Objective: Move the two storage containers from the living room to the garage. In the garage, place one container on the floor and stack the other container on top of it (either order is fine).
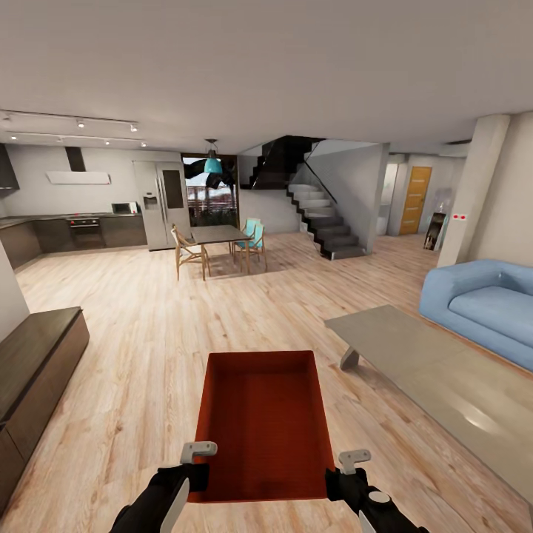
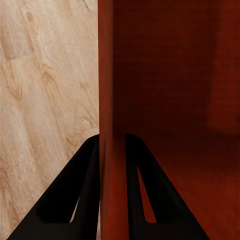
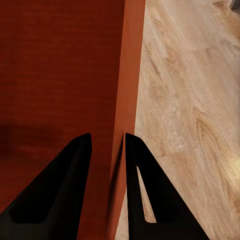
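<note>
A rust-red open-top storage container (image 1: 263, 422) hangs in front of me above the light wood plank floor of the living room. My left gripper (image 1: 194, 474) is shut on its left wall near the close corner, and my right gripper (image 1: 342, 481) is shut on its right wall. In the left wrist view the black fingers (image 2: 80, 200) straddle the container wall (image 2: 112, 100). The right wrist view shows its fingers (image 3: 145, 190) clamped the same way on the wall (image 3: 131, 75). The container is empty inside.
A grey low table (image 1: 437, 370) stands to the right, a pale blue sofa (image 1: 485, 303) behind it. A dark low cabinet (image 1: 33, 370) lines the left. Ahead are a dining table with chairs (image 1: 218, 248), a kitchen (image 1: 81, 222), stairs (image 1: 326, 222) and an orange door (image 1: 416, 200).
</note>
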Controlling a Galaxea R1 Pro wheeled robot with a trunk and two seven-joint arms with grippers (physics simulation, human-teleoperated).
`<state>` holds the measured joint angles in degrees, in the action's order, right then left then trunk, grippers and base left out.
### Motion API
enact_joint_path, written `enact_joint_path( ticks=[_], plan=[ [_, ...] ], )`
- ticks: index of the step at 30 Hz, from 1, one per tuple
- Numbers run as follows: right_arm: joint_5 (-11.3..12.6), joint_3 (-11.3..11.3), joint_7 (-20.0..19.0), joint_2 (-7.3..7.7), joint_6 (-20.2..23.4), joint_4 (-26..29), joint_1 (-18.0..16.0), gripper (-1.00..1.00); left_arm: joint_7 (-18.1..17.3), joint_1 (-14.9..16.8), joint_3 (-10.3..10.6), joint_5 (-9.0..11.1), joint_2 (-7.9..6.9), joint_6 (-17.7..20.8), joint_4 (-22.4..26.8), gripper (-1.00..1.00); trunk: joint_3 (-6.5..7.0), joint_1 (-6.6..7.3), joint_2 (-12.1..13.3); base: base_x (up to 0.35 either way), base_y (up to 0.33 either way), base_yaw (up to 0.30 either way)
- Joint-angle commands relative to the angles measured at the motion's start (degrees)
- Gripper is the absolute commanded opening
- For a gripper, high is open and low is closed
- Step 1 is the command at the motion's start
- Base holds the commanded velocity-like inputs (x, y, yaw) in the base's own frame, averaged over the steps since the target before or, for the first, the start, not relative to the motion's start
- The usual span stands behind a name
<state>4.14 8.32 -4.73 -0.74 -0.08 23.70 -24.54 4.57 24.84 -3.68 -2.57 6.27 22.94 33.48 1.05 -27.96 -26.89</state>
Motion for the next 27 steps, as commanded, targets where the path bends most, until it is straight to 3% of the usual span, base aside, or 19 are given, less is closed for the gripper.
enact_joint_path(
  ticks=[1, 12, 27],
  plan=[
    [0.52, 0.82, -0.11, -0.57, -0.01, -0.15, 0.02, -1.0, 0.27, 0.03, -0.27, -0.33, 0.28, 0.26, 0.19, -1.0, -0.02, -0.02, -0.04, 0.0, 0.0, 0.0],
    [0.6, 0.82, -0.11, -0.57, -0.01, -0.22, 0.02, -1.0, 0.27, 0.03, -0.27, -0.39, 0.16, 0.32, 0.19, -1.0, -0.02, -0.02, -0.04, 0.015, 0.0, 0.0],
    [0.61, 0.82, -0.11, -0.57, -0.01, -0.24, 0.02, -1.0, 0.27, 0.03, -0.29, -0.42, 0.15, 0.26, 0.19, -1.0, -0.11, -0.02, -0.04, 0.298, 0.0, 0.0]
  ],
)
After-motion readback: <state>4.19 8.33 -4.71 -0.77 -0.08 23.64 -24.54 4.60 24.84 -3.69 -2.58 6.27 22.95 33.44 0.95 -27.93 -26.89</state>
